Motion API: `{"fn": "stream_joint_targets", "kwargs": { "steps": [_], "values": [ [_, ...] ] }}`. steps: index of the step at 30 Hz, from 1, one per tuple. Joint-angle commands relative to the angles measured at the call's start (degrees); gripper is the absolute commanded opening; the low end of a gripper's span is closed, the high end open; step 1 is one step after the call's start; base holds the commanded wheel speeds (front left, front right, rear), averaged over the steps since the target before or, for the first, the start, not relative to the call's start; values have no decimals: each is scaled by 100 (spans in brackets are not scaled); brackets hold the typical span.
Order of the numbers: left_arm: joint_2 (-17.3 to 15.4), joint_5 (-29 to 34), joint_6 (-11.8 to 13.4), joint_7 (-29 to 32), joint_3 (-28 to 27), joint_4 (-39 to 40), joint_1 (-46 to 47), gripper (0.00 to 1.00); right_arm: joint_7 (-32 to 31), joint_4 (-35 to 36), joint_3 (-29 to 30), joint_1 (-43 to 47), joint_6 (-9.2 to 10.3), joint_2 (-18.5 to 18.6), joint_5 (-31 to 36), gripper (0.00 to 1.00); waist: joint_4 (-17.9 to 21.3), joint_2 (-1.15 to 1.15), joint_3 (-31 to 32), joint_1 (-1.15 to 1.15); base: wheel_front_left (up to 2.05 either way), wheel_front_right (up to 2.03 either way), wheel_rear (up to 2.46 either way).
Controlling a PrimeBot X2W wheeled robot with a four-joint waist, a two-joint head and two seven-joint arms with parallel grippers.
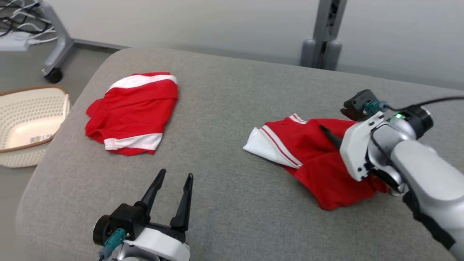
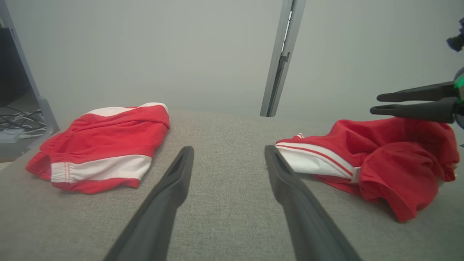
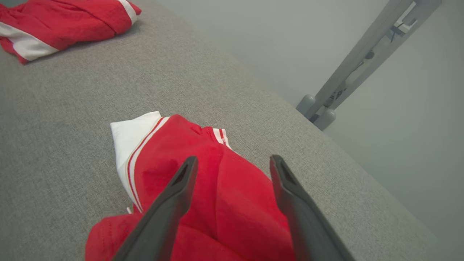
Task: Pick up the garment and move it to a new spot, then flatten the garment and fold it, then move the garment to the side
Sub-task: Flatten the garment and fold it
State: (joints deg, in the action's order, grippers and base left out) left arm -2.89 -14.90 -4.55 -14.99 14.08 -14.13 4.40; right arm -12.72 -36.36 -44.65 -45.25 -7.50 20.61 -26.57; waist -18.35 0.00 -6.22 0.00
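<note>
early stage, as judged: crumpled red-and-white garment [image 1: 315, 156] lies unflattened at the right of the grey table [image 1: 224, 108]; a second, folded garment [image 1: 134, 108] rests well apart at the left. lifting, flattening, folding and setting aside appear left to do. right gripper [image 3: 232, 159] hovers just above the crumpled garment, fingers parted, holding nothing; left gripper [image 1: 176, 173], fingers parted over bare table, empty.

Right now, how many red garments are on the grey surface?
2. One folded garment lies on the left of the grey surface, near the basket. One crumpled garment lies on the right, below the open right gripper. None seems hidden.
</note>
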Motion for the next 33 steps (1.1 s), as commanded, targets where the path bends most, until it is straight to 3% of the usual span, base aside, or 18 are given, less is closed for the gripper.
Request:
{"fn": "stream_joint_targets", "kwargs": {
  "steps": [1, 12, 13, 14, 15, 21, 29, 33],
  "values": [
    [-4, -89, -28, -19, 64, 10, 129, 100, -134, -91, -162, -116, 1, 116, -148, 100, -214, 0, -138, 0, 0, 0, 0],
    [-8, -482, 181, -19, 447, 84, 236, 100, -1115, -259, -1381, -849, 1, 561, -1313, 100, -603, 0, -309, 0, 0, 0, 0],
    [-10, -490, 194, -19, 465, 80, 237, 100, -1186, -302, -1457, -897, 1, 589, -1422, 74, -617, 0, -310, 0, 0, 0, 0],
    [-8, -498, 206, -19, 476, 81, 244, 100, -1291, -363, -1504, -936, 1, 611, -1521, 27, -628, 0, -309, 0, 0, 0, 0],
    [-5, -509, 207, -19, 489, 80, 251, 100, -1356, -385, -1602, -989, 1, 616, -1575, 0, -639, 0, -307, 0, 0, 0, 0],
    [-7, -542, 254, -19, 485, 97, 282, 100, -1183, -488, -1863, -1218, 1, 609, -1827, 0, -633, 0, -305, 0, 0, 0, 0],
    [-6, -520, 265, -19, 452, 87, 300, 100, -222, -680, -1891, -1430, 1, 400, -1989, 0, -518, 0, -241, 0, 0, 0, 0],
    [-6, -480, 258, -19, 414, 87, 267, 100, 568, -877, -1646, -1515, 1, 223, -2220, 0, -410, 0, -147, 0, 0, 0, 0]
  ]
}}
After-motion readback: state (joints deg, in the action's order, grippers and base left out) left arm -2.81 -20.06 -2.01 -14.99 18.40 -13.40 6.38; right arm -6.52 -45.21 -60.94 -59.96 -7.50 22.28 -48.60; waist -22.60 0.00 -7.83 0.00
